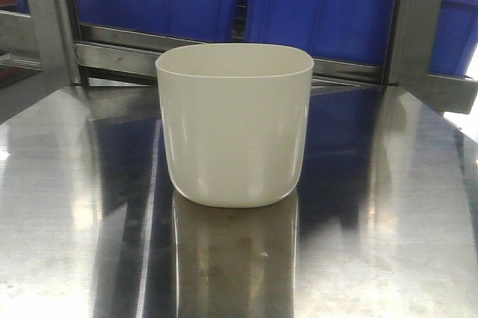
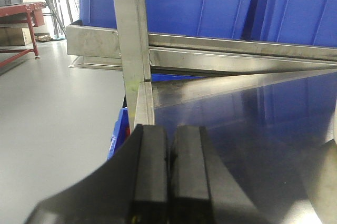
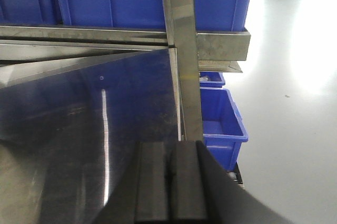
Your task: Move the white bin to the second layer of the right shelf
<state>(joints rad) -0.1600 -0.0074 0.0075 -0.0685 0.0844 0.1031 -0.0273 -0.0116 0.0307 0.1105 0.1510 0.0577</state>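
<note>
Shiny steel tabletop [image 1: 388, 258] under white bin [image 1: 234, 124]

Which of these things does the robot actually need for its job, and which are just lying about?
Job: cream-white glossy plastic tub; black left gripper, shut; black right gripper, shut.
Lying about: large blue plastic crates behind; shiny steel tabletop underneath; blue floor crate.

Left hand [image 2: 169, 148], right hand [image 3: 171, 163] (both closed)

bin [image 1: 234, 128] upright on tabletop [image 1: 67, 228], crates [image 1: 321, 4] behind
</note>
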